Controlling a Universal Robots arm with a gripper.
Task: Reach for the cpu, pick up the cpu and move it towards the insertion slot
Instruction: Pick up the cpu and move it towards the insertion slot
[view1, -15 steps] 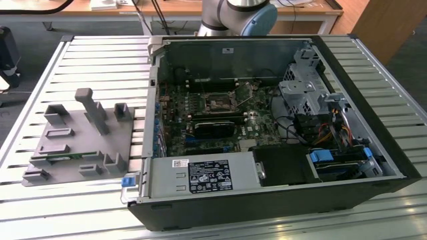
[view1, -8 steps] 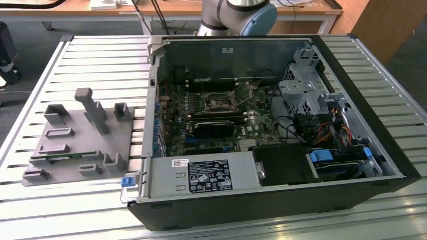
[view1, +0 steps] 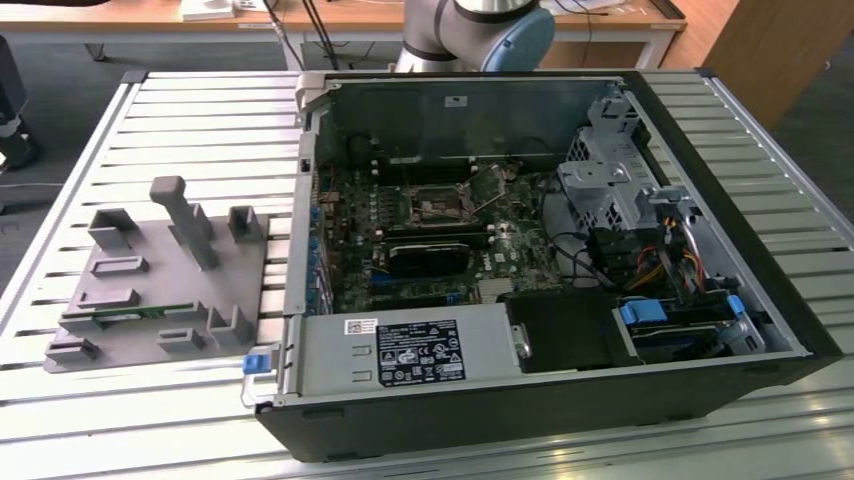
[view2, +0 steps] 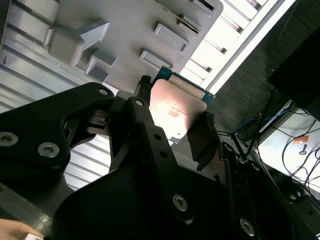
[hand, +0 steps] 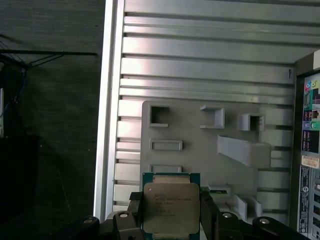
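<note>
Holding the cpu above the fixture

Gripper (hand: 171, 222) is clenched on the cpu (hand: 171, 205), with fingers (hand: 207, 215) pinching opposite edges, likely to keep the metal top level and untouched. The grey fixture (hand: 200, 145) lies beyond the fingertips on the slatted table (hand: 200, 50). The insertion slot (view1: 434, 207) sits inside the open computer case (view1: 747, 250), so the carry looks unfinished.

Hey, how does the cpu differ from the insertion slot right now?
The cpu has a solid silvery top with a green rim; the insertion slot shows a dark centre inside a metal frame. The cpu is gripped in the hand, up off the grey fixture; the insertion slot lies fixed on the motherboard inside the open case. Both are square.
</note>
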